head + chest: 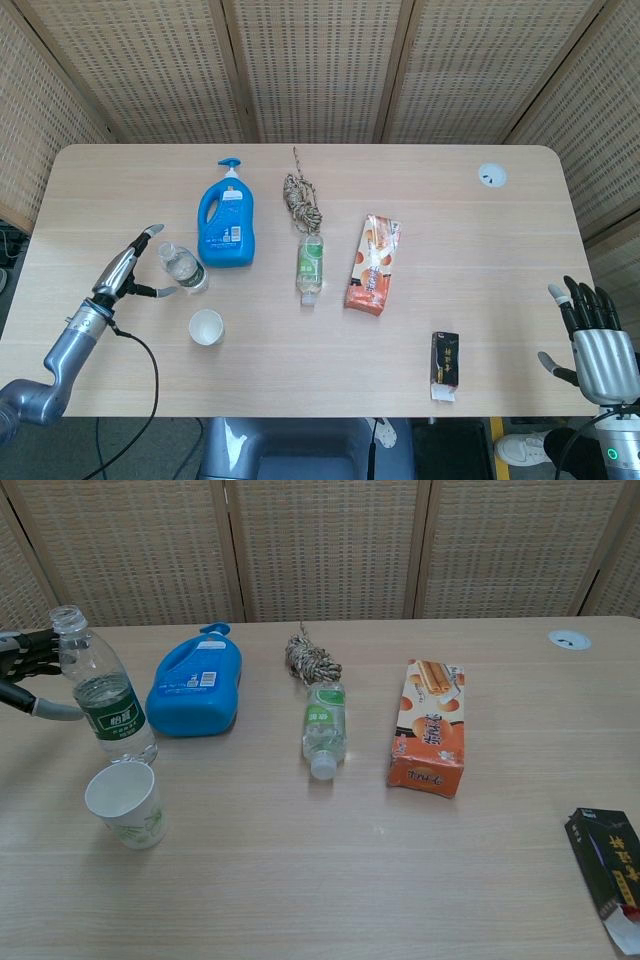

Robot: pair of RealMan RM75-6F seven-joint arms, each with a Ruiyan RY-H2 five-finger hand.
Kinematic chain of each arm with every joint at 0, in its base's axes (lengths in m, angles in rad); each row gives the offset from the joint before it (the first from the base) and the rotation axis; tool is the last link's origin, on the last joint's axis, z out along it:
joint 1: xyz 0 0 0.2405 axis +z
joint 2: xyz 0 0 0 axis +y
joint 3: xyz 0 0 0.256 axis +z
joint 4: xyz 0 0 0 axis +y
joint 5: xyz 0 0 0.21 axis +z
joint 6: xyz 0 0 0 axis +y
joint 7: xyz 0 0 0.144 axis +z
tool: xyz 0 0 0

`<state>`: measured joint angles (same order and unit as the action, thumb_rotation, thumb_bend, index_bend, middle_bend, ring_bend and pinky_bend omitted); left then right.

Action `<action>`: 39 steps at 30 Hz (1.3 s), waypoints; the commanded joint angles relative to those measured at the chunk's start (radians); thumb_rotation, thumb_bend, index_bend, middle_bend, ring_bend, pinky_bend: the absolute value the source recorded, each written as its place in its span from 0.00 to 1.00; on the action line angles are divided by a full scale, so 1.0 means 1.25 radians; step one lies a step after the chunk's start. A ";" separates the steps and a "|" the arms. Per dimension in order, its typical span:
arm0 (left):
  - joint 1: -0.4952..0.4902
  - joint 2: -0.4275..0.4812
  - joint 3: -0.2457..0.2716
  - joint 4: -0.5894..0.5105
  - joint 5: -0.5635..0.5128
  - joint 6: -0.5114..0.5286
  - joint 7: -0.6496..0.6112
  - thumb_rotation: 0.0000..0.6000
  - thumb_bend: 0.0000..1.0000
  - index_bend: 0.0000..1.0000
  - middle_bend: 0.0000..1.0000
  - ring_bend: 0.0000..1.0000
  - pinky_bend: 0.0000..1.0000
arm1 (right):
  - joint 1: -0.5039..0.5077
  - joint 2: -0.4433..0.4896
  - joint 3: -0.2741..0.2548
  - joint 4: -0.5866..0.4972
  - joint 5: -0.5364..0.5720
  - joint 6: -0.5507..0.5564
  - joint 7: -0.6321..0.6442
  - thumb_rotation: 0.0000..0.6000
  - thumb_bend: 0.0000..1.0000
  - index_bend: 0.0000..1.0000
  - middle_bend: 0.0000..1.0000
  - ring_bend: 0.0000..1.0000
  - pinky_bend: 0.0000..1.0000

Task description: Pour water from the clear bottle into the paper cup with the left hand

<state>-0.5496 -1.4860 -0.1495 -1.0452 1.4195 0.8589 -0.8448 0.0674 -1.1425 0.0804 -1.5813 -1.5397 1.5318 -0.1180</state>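
Head view: left hand point(132, 268) beside bottle point(182, 267), fingers spread wide, holding nothing.
Bottle upright, uncapped, at desk point(480, 260) left; cup point(206, 327) just in front of it. Right hand point(597, 340) off desk's right edge, fingers apart, empty.

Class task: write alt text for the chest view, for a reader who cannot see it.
A left robot hand reaches, open, toward an upright uncapped clear bottle behind a paper cup. Further right on the table lie a blue jug, rope, small bottle, snack box and dark box.
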 commanded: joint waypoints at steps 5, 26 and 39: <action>-0.022 -0.068 -0.001 0.070 0.005 0.006 -0.075 1.00 0.09 0.00 0.00 0.00 0.00 | 0.007 -0.006 0.002 0.005 0.013 -0.015 -0.009 1.00 0.00 0.07 0.00 0.00 0.00; -0.049 -0.236 -0.006 0.238 0.012 0.070 -0.223 1.00 0.10 0.01 0.03 0.02 0.12 | 0.012 -0.007 0.003 0.009 0.026 -0.026 -0.003 1.00 0.00 0.07 0.00 0.00 0.00; -0.047 -0.279 -0.020 0.287 -0.011 0.081 -0.279 1.00 0.31 0.59 0.44 0.37 0.43 | 0.013 -0.004 0.001 0.009 0.025 -0.027 0.006 1.00 0.00 0.07 0.00 0.00 0.00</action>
<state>-0.6081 -1.8342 -0.1744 -0.6863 1.4056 0.9600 -1.1935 0.0833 -1.1472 0.0814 -1.5696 -1.5080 1.4985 -0.1112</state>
